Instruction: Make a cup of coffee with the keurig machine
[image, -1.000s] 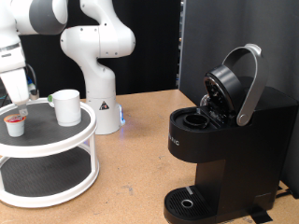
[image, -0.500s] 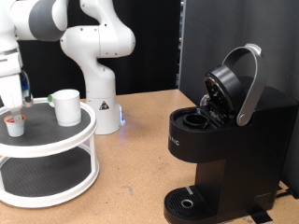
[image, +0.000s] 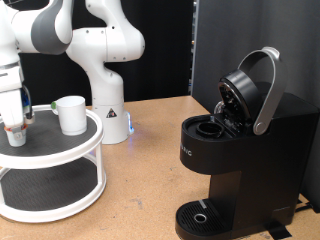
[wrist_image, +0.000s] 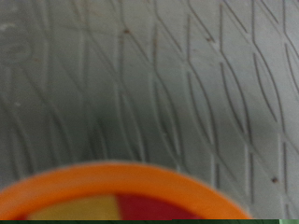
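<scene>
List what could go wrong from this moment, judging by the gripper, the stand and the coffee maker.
1. The gripper hangs right over the pod near the rim of the round stand; a slightly off descent might tip or push it off.
2. The cup stands close beside; the arm could nudge it.
3. The keurig machine has its lid raised, and the arm could clip it.

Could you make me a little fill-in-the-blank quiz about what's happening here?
1. The keurig machine has its top lid ____.
2. The cup stands on the upper tier of the round white ____.
3. The gripper is directly over the small ____ with the red-marked lid.

Missing words: open; stand; pod
</scene>
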